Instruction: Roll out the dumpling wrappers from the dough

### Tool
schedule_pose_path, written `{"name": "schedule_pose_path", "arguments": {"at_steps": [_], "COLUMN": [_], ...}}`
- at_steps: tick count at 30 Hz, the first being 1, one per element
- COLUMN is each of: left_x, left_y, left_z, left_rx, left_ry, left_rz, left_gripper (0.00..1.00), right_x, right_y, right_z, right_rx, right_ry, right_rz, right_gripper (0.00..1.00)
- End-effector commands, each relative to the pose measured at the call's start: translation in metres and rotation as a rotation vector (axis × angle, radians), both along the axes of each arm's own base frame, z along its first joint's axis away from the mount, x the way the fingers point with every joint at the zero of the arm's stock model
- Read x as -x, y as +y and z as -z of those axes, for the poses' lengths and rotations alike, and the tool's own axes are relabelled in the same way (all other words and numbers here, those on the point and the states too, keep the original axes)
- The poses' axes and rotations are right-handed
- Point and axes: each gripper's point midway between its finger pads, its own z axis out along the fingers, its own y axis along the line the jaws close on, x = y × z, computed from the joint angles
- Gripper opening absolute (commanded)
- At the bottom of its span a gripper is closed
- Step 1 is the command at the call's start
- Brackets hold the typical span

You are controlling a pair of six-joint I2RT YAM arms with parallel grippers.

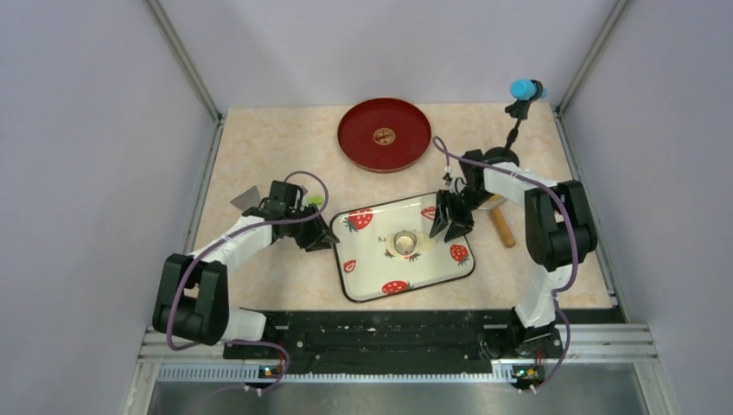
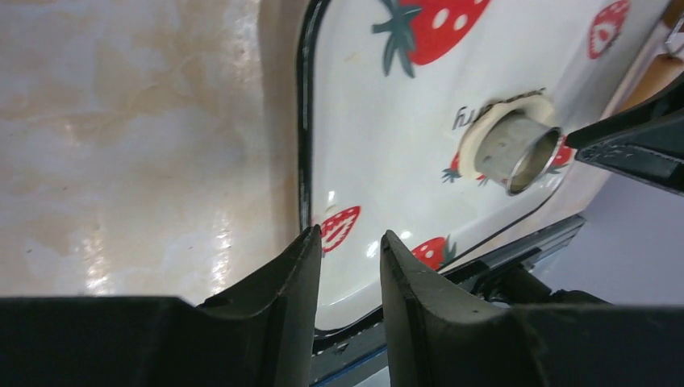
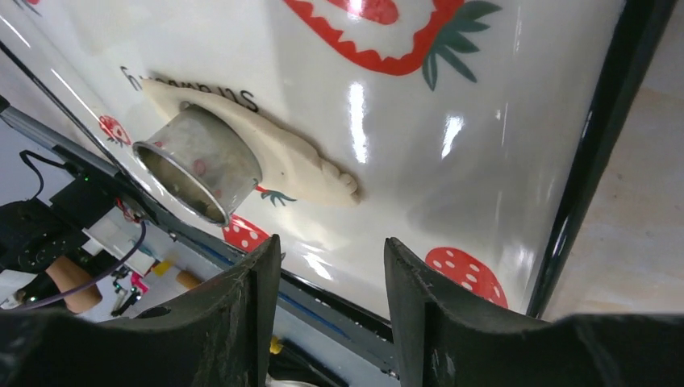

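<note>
Currently left gripper (image 2: 348,235) and right gripper (image 3: 331,242) both hang open, empty, flanking the tray (image 2: 303,145); grip the ring (image 3: 198,165) squarely, press straight through the dough (image 3: 298,165), then lift cleanly.

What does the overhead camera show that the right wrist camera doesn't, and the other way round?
Only overhead: the red plate, the wooden roller and both arms. Only the right wrist: the lumpy edge of the dough. Both: the right gripper seen open and empty, and the strawberry tray with the metal ring standing on the dough.
</note>
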Motion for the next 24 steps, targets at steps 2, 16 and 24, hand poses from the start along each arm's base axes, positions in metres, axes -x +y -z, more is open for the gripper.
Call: {"name": "schedule_pose_path", "arguments": {"at_steps": [2,16,24], "left_x": [0.015,0.012,0.018], "left_y": [0.021,0.005,0.012], "left_z": [0.018,0.046,0.06], "left_rx": [-0.135,-0.032,-0.075], "left_ry": [0.053,0.135,0.167], "left_rz": [0.057,0.06,0.059], "left_gripper": [0.37,0.32,0.13], "right_x": [-0.001,-0.001,-0.003], "right_y": [0.002,0.006,0.024], "right_z": [0.016,0.049,0.062], "right_rx": [-0.008,0.034,0.047], "right_ry": [0.026,0.086,0.107], "right_rz": [0.001,-0.01,-0.062], "right_gripper": [0.47,0.37,0.33]}}
